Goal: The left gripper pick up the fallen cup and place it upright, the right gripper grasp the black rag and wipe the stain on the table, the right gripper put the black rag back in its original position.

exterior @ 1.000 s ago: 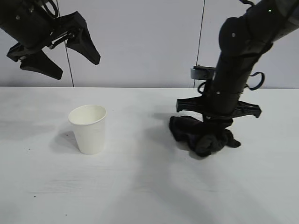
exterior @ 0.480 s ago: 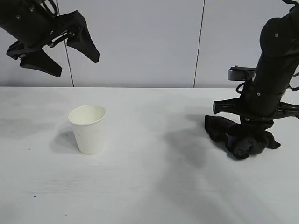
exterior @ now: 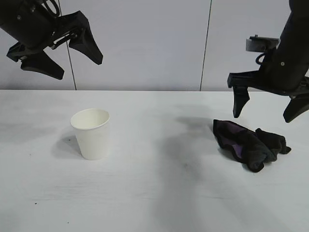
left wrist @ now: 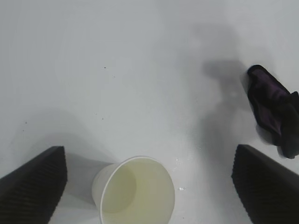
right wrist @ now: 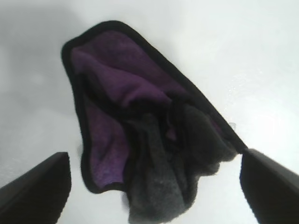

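Observation:
The white paper cup [exterior: 91, 133] stands upright on the white table [exterior: 154, 193] at the left; it also shows in the left wrist view [left wrist: 134, 191]. My left gripper [exterior: 60, 60] hangs open and empty high above the cup. The black rag [exterior: 248, 144], with a purple inner side, lies crumpled on the table at the right; it also shows in the right wrist view [right wrist: 149, 135] and the left wrist view [left wrist: 275, 109]. My right gripper [exterior: 264, 110] is open and empty, raised just above the rag. No stain is visible on the table.
A pale grey wall with vertical seams [exterior: 208, 46] stands behind the table. The table's far edge [exterior: 145, 91] runs across the exterior view.
My right gripper carried the rag to the right, let it go on the table, opened and rose above it. The left arm and the cup have not moved.

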You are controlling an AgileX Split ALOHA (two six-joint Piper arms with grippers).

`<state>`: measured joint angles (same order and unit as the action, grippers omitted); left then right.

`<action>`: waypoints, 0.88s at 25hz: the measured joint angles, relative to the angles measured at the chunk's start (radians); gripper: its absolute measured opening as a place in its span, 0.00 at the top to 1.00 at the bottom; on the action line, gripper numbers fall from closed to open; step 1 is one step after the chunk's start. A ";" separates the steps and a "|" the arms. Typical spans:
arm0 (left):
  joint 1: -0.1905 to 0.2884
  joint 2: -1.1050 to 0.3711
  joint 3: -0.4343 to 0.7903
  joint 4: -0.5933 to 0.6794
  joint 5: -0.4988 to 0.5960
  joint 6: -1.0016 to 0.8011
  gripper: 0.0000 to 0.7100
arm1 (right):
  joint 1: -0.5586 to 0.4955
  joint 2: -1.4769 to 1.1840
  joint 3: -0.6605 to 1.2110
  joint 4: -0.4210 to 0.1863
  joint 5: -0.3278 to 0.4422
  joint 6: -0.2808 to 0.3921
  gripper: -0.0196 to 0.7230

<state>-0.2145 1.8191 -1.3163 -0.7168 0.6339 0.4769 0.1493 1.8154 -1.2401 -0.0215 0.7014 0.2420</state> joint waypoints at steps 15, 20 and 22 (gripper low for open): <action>0.000 0.000 0.000 0.000 -0.003 0.000 0.02 | 0.000 -0.109 0.001 0.193 0.036 -0.109 0.08; 0.000 0.000 0.000 0.000 -0.003 0.000 0.02 | 0.000 -0.109 0.001 0.194 0.036 -0.110 0.08; 0.000 0.000 0.000 0.000 -0.003 0.000 0.02 | 0.000 -0.109 0.001 0.194 0.036 -0.110 0.08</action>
<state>-0.2145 1.8191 -1.3163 -0.7168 0.6312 0.4769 0.1493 1.7059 -1.2390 0.1720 0.7370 0.1323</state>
